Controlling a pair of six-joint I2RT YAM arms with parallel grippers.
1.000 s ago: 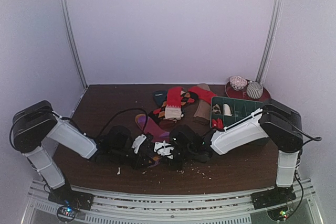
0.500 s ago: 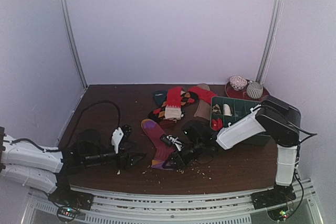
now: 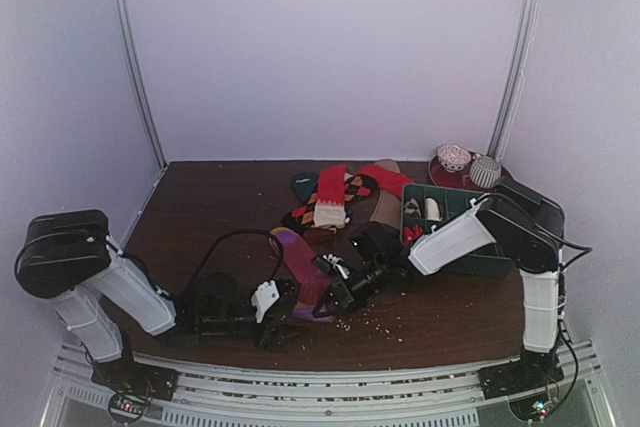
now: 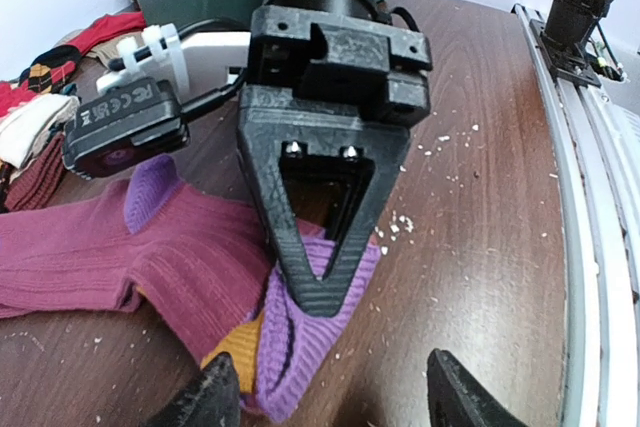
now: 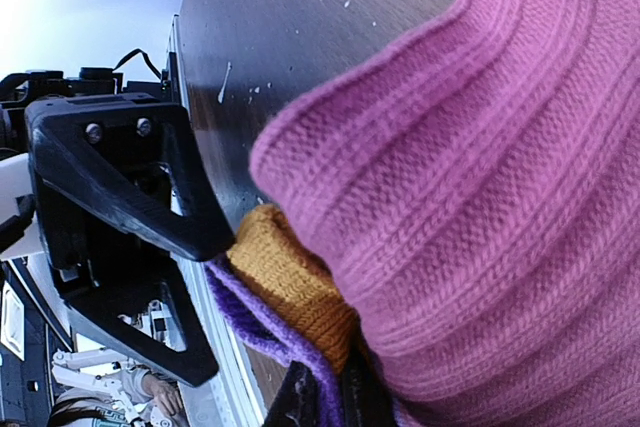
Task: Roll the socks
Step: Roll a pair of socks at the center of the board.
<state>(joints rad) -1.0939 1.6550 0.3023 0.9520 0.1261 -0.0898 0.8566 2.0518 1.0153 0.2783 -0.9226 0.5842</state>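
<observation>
One sock is being worked, and none of the socks spread on the table looks rolled yet. The purple-magenta striped sock lies mostly flat near the front edge, with its purple end turned over an orange patch. The right gripper is pinched tight on that end. The left gripper hangs just beside it, jaws wide, holding nothing. Further back the other socks lie in a loose heap. I judge the first roll barely begun, with the whole heap left to do.

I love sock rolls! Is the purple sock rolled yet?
No: the purple sock lies stretched out, its end in the right pincer.
</observation>
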